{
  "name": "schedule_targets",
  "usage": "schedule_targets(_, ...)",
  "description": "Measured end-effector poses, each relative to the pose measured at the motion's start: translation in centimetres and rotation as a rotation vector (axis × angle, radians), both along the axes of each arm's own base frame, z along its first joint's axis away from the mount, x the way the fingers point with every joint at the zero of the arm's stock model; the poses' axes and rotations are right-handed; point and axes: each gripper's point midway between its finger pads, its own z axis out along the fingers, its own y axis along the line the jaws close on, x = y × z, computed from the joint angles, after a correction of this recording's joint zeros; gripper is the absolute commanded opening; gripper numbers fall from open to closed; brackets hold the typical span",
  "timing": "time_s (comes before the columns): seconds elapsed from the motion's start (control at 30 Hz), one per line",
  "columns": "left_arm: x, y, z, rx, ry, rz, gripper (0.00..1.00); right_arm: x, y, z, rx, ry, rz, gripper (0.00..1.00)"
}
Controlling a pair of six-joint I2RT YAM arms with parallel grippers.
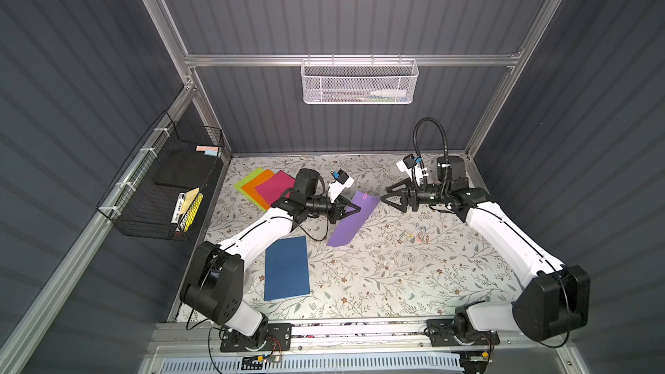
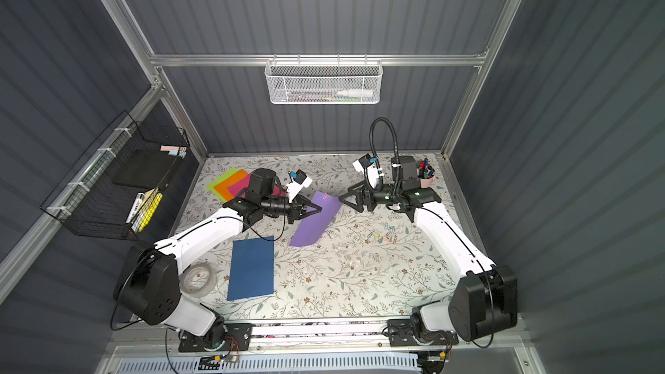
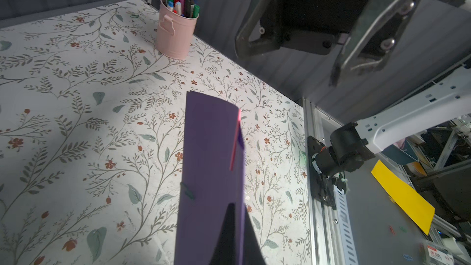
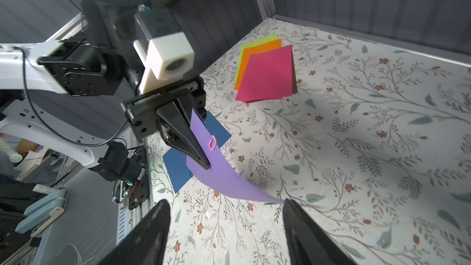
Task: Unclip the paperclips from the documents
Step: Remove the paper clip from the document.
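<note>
**A:** In both top views the left gripper [image 1: 354,209] is pinched shut on the purple sheet [image 1: 351,226], holding it raised and bowed. A pink paperclip [image 1: 365,195] sits at the sheet's end nearest the right gripper [image 1: 387,197].

**B:** And that one?

**A:** Spread wide, empty, just beyond the sheet, apart from it. Loose paperclips [image 1: 417,235] lie near the sheet on the right arm's side. A navy sheet [image 1: 286,268] lies flat on its other side.

**B:** Anything in only one top view?

**A:** A pen cup [image 2: 426,176] and a tape roll [image 2: 197,279], both well apart from the purple sheet.

**B:** Left wrist?

**A:** The pink clip is edge-on there. It also shows a green paperclip [image 3: 187,191] on the sheet's opposite edge, which the top views do not show.

**B:** Right wrist?

**A:** The closed jaws clamp the sheet just beside the pink clip. The sheet's free corner comes close to one of the right fingers [image 4: 300,230]. I cannot tell whether it touches.
</note>
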Motion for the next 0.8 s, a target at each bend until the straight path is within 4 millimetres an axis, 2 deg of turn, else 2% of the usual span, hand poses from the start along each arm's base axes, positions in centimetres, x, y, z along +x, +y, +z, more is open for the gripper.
schedule_targets(0.17, -1.0, -0.5, 0.7, -0.002, -0.024, -0.062, 0.0, 0.1, 1.3, 1.7, 0.073, -0.034, 0.118, 0.54)
schedule_targets(0.27, -1.5, -0.6, 0.9, -0.004, -0.028, -0.091, 0.0, -0.3, 2.2, 1.6, 0.088, -0.042, 0.181, 0.52)
schedule_targets(0.43, -2.2, -0.6, 0.8, -0.005, -0.025, -0.124, 0.0, -1.7, 3.3, 0.8, 0.101, -0.023, 0.267, 0.43)
schedule_targets(0.8, -2.6, -0.7, 1.4, -0.017, -0.031, -0.152, 0.0, -2.4, 3.7, 0.0, 0.105, -0.002, 0.311, 0.21)
